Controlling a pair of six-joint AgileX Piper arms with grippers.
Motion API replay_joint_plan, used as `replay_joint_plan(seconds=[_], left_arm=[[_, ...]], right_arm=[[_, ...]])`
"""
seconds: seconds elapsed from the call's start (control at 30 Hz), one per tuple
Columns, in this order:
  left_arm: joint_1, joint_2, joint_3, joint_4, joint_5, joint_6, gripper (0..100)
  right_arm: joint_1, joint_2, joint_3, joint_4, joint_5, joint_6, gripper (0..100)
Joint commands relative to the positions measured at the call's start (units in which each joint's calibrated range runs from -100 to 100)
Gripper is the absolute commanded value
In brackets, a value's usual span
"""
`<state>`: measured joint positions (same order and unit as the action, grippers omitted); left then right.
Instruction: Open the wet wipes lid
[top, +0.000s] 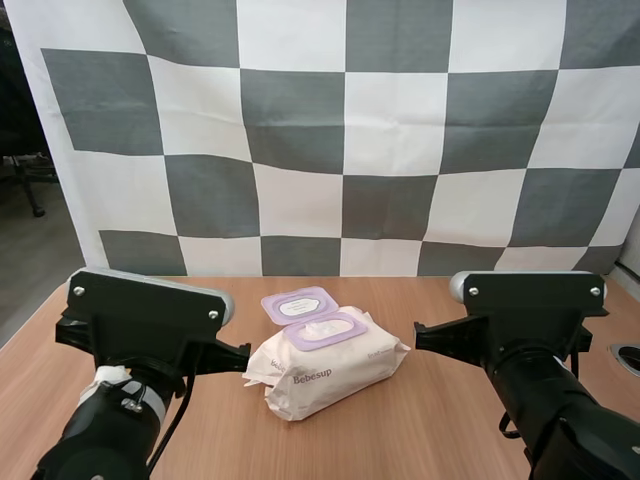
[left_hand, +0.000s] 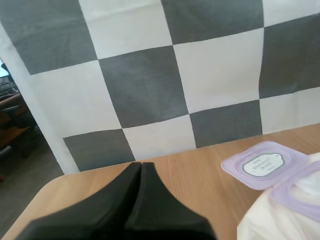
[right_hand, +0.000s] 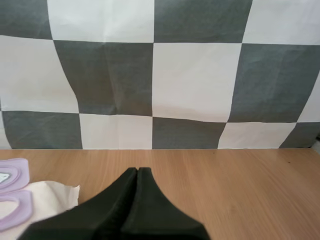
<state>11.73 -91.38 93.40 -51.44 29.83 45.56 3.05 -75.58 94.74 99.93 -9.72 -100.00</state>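
One wet wipes pack (top: 330, 372), one lid (top: 298, 305) flipped open. Two hands, left hand (left_hand: 141, 170) and right hand (right_hand: 137, 175): fingers together, empty. Pack edge-cropped in wrist views.

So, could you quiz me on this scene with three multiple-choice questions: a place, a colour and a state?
1. Where is the wet wipes pack?
A) on the table, near its middle
B) hanging from a claw
C) on the floor

2. What colour is its lid?
A) green
B) lilac
C) red

3. How is the lid?
A) shut flat
B) torn off
C) flipped open

Answers:
1 A, it lies flat on the wooden top.
2 B, the lid is pale purple.
3 C, the lid lies back behind the opening; the left claw and the right claw are shut on nothing.
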Motion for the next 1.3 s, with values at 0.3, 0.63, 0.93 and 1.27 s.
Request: replay_joint_plan(seconds=[0.3, 0.63, 0.93, 1.27], left_arm=[[-1.26, 0.0, 6.6, 2.0, -5.1, 0.4, 0], [-7.56, -1.0, 6.6, 11.0, -7.9, 0.4, 0], [-14.51, -8.6, 6.6, 11.0, -7.9, 0.4, 0], [-14.67, -8.6, 6.6, 13.6, -10.1, -4.0, 0]], right_arm=[[-2.7, 0.0, 0.8, -1.3, 15.3, 0.0, 0], [-2.8, 0.2, 5.3, -12.9, 17.0, 0.9, 0], [-2.8, 0.2, 5.3, -2.3, 16.8, 0.9, 0], [-2.8, 0.2, 5.3, -6.7, 17.9, 0.0, 0]])
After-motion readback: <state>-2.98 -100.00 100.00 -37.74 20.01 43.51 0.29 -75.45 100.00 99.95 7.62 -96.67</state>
